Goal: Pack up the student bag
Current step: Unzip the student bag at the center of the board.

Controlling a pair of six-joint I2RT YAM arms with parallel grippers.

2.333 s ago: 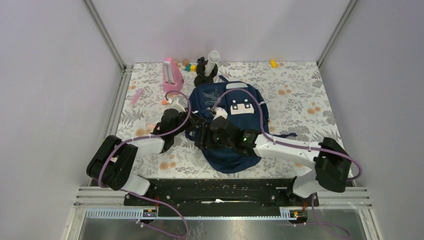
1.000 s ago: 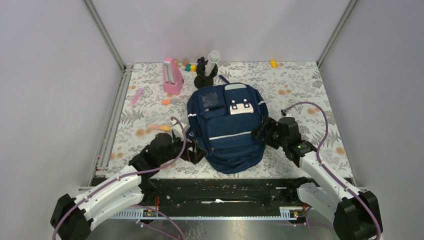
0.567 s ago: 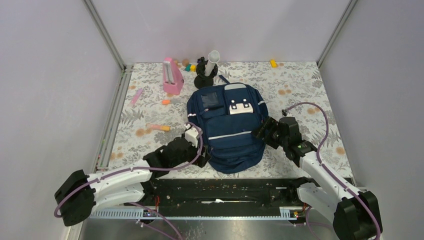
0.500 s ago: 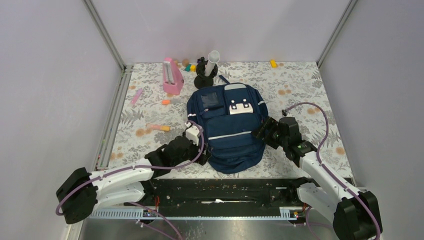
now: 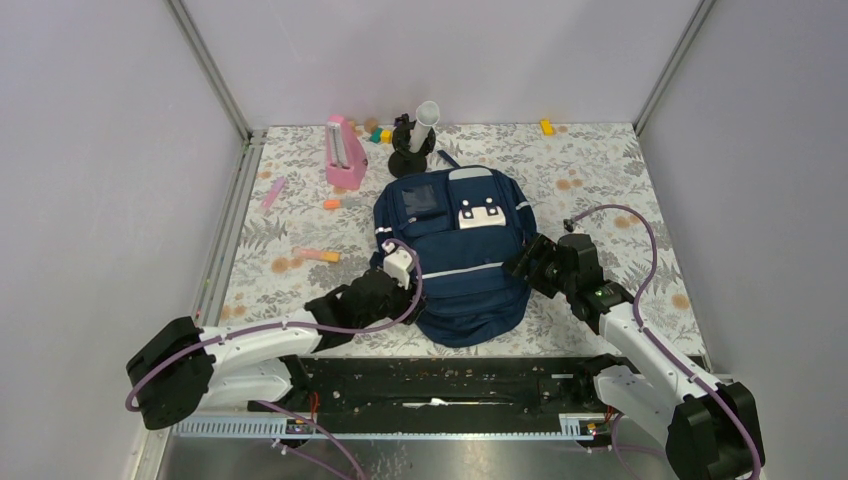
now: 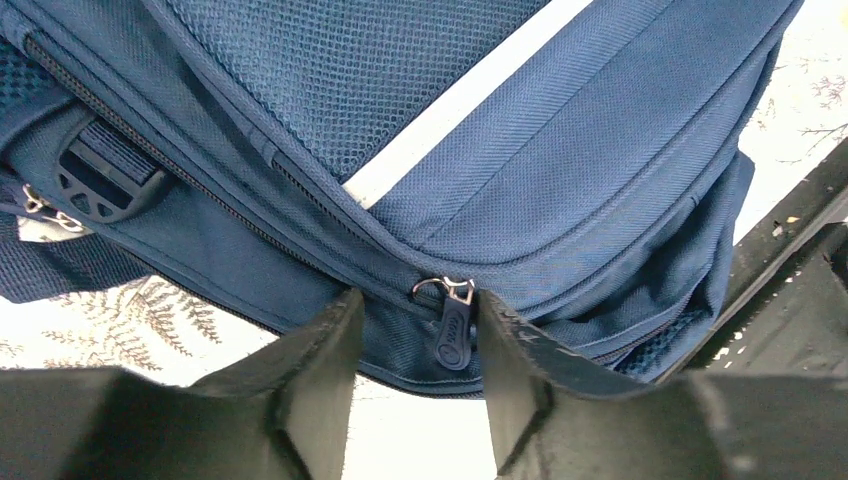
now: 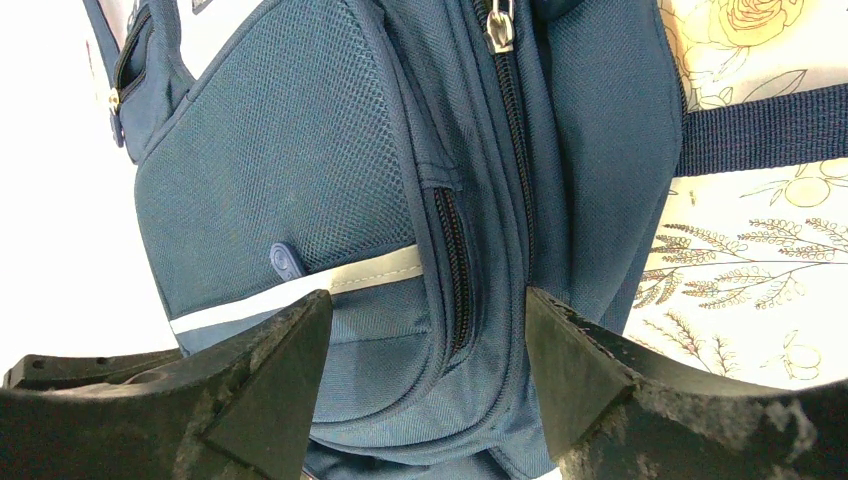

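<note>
- Your left gripper [image 6: 415, 312] has slid to the mid-frame student bag's [image 5: 455, 255] lower-left edge, jaws narrowed but apart, astride a zipper pull [image 6: 453, 335].
- Right gripper [image 7: 420, 300], spread wide, faces its right edge; open mat [image 5: 620, 170] beyond.

We see the student bag [image 5: 460, 290] navy blue with white-grey patches and a pale stripe, the table [image 5: 600, 170] patterned with grey leaves and orange flowers.

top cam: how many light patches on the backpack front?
2. On the navy blue fabric backpack: a narrow white-grey patch at its far edge; a larger white patch with dark squares just nearer. Its lower sides are partly covered, so more may be hidden.
</note>
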